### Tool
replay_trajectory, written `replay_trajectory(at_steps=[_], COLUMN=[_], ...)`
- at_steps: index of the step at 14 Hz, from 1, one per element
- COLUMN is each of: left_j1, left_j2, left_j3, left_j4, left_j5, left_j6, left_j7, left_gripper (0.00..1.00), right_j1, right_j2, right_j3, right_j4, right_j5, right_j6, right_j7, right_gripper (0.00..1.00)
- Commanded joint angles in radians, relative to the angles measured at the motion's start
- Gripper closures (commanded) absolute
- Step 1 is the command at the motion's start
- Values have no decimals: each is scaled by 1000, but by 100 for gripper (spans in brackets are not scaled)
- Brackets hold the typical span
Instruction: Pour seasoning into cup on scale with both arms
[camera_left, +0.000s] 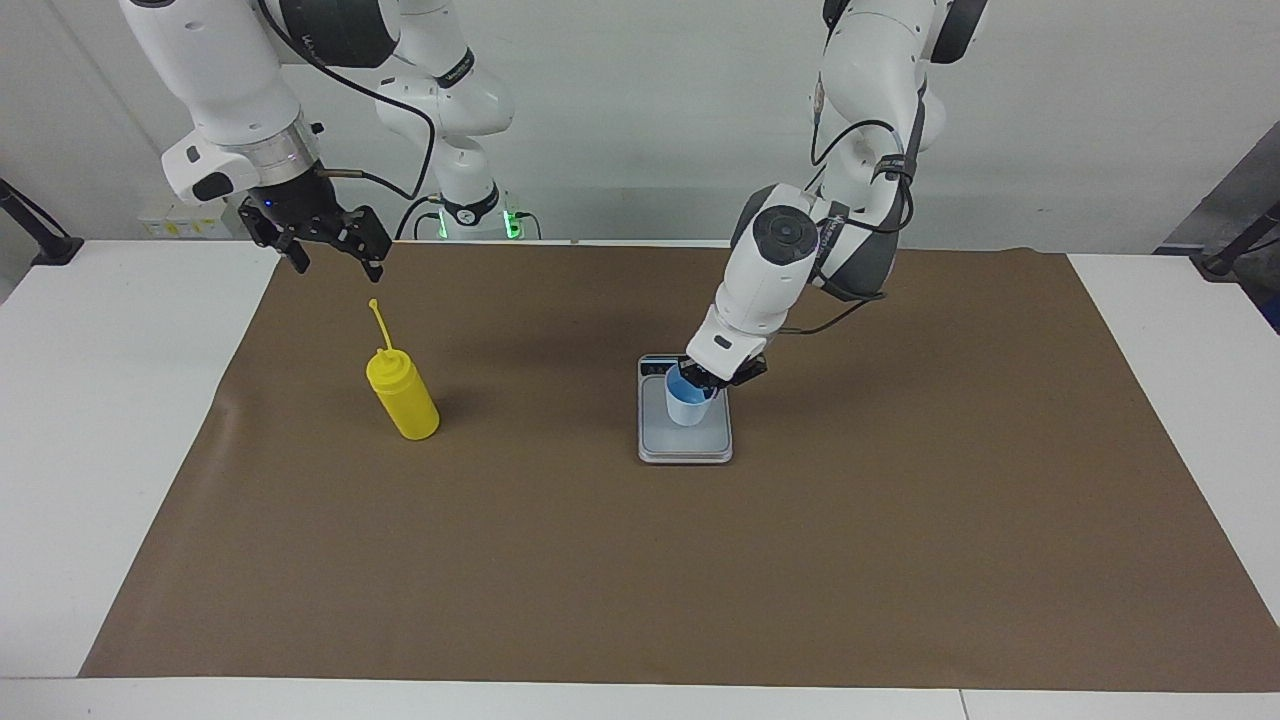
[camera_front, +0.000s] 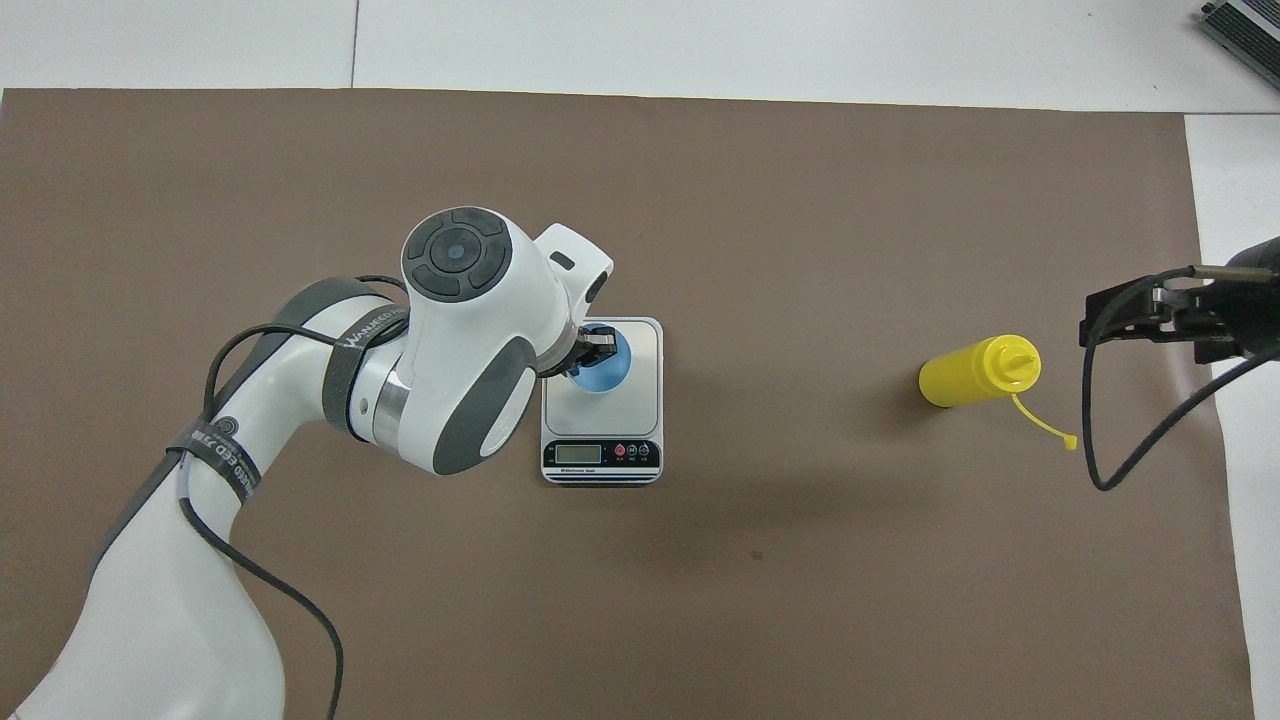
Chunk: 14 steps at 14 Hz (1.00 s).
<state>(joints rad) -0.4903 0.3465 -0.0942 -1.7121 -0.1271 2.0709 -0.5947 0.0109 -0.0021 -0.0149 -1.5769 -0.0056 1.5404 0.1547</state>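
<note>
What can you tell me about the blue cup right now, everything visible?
The cup is small, pale blue, tapered and handleless, plastic by its look. It is upright with its mouth open upward; nothing shows inside it. It is over the grey plate of the scale; whether its base rests there yet cannot be told. The left end effector is shut on its rim, on the side away from the right arm. Nothing else touches it.

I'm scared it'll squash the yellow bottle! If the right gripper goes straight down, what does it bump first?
Probably the yellow bottle. The right gripper points down, open, roughly above the bottle; depth is unclear.
</note>
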Motion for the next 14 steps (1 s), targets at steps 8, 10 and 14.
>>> replay_trajectory(at_steps=[8, 10, 14], left_j1=[-27, -18, 57], left_j2=[-6, -17, -87], left_j3=[16, 19, 27], left_j4=[-23, -15, -12], left_j5=[69, 93, 124], left_j6=[8, -12, -14], left_j7=[-7, -5, 3], left_gripper=[0, 0, 0], right_j1=[-22, -23, -23], right_j2=[-29, -35, -35], right_j3=[4, 4, 4], right_j4=[-41, -48, -49], right_j5=[18, 18, 18], right_j6=[44, 47, 49], right_j7=[-20, -20, -20], right_gripper=[0, 0, 0])
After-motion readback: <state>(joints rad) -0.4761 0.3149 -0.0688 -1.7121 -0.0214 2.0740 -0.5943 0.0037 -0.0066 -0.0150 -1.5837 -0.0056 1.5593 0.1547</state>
